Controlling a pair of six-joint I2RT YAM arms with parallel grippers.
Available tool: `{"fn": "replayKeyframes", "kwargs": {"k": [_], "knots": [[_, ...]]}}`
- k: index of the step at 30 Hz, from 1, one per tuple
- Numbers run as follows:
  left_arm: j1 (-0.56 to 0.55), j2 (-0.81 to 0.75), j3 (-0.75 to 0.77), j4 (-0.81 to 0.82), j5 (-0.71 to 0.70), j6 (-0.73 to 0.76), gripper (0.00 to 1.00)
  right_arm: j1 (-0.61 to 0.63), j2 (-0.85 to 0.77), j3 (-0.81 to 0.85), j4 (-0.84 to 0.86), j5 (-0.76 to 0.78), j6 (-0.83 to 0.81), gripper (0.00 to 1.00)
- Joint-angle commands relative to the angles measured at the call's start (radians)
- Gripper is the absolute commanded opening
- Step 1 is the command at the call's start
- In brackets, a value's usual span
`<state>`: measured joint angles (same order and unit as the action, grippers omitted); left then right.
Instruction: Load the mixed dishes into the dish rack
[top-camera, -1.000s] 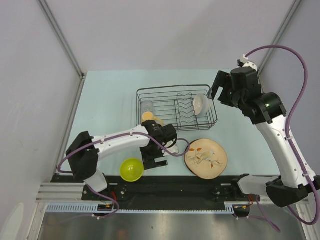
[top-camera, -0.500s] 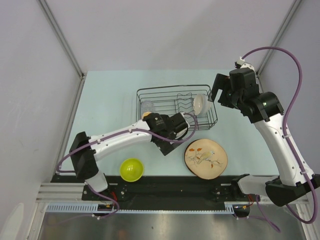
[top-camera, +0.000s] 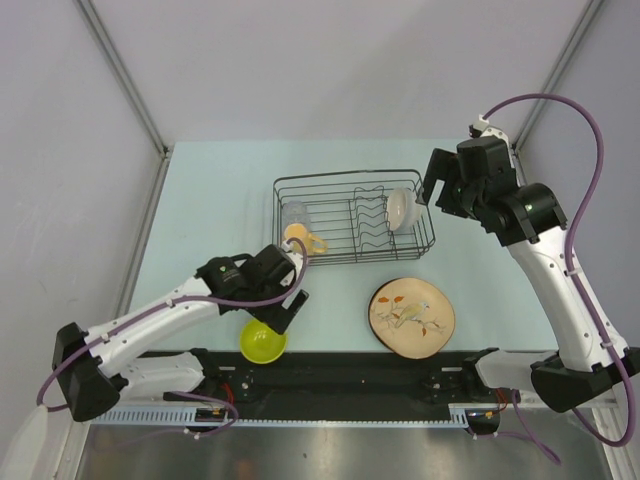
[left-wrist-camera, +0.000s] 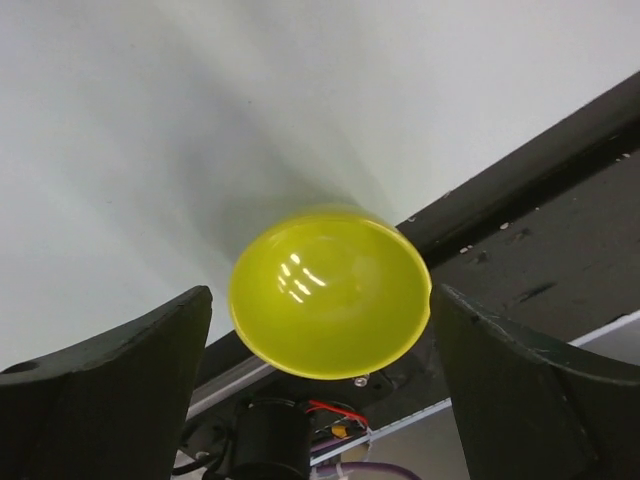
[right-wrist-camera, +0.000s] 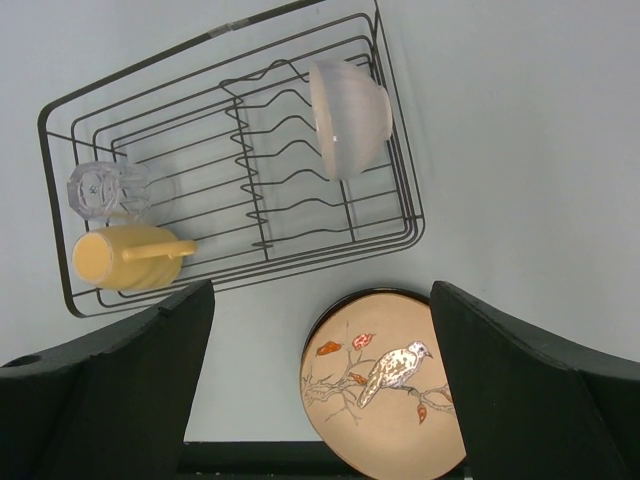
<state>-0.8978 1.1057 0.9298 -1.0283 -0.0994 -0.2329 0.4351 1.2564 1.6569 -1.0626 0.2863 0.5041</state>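
1. Left gripper (left-wrist-camera: 315, 295) sat over the lime-green bowl (left-wrist-camera: 330, 292), fingers (left-wrist-camera: 120, 370) spread wide. In the wrist view the bowl showed in the gap between them. Nothing was held and no contact showed.
2. Lime-green bowl stood upright with its opening up on the table (top-camera: 220, 200), at the near edge right by the black base rail (top-camera: 350, 365). It was well apart from the rack and to the left of the plate.
3. Right gripper (top-camera: 440, 185) was up high, off the rack's far right corner. Its fingers (right-wrist-camera: 520, 390) were wide apart and empty. Its camera looked down on both rack and plate.
4. Dish rack (top-camera: 345, 175) was a black wire basket in the middle of the table, with a row of prongs running through its centre.
5. Small white bowl (right-wrist-camera: 350, 115) was in the rack at the right end, tipped on its edge against the prongs.
6. Clear glass (right-wrist-camera: 100, 188) was in the rack at the left end. Could not tell whether it was upright or on its side.
7. Yellow-orange mug (right-wrist-camera: 120, 257) was in the rack's near left corner, just beside the glass. It stood upside down with the handle pointing toward the middle of the rack.
8. Round tan plate (right-wrist-camera: 385, 385) had a dark rim and a bird-on-branch pattern with leaves. It lay flat on the table outside the rack, just in front of the rack's right half, near the rail.
9. Only one plate was in view.
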Motion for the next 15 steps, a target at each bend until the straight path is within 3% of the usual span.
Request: {"fn": "replayKeyframes", "kwargs": {"k": [1, 3, 6, 11, 15], "knots": [[-0.001, -0.001, -0.020, 0.071, 0.084, -0.052, 0.93, 0.037, 0.017, 0.067, -0.020, 0.039, 0.020, 0.94], [-0.001, 0.008, -0.029, 0.077, 0.116, -0.057, 0.87, 0.045, 0.035, 0.093, -0.037, 0.053, 0.022, 0.95], [0.019, 0.003, -0.025, 0.076, 0.103, -0.057, 0.88, 0.063, 0.046, 0.103, -0.039, 0.067, 0.028, 0.95], [0.148, -0.088, -0.029, 0.066, 0.102, -0.054, 0.85, 0.068, 0.049, 0.078, -0.033, 0.070, 0.025, 0.95], [0.168, -0.135, -0.037, 0.071, 0.121, -0.057, 0.78, 0.070, 0.054, 0.070, -0.025, 0.067, 0.022, 0.95]]}}
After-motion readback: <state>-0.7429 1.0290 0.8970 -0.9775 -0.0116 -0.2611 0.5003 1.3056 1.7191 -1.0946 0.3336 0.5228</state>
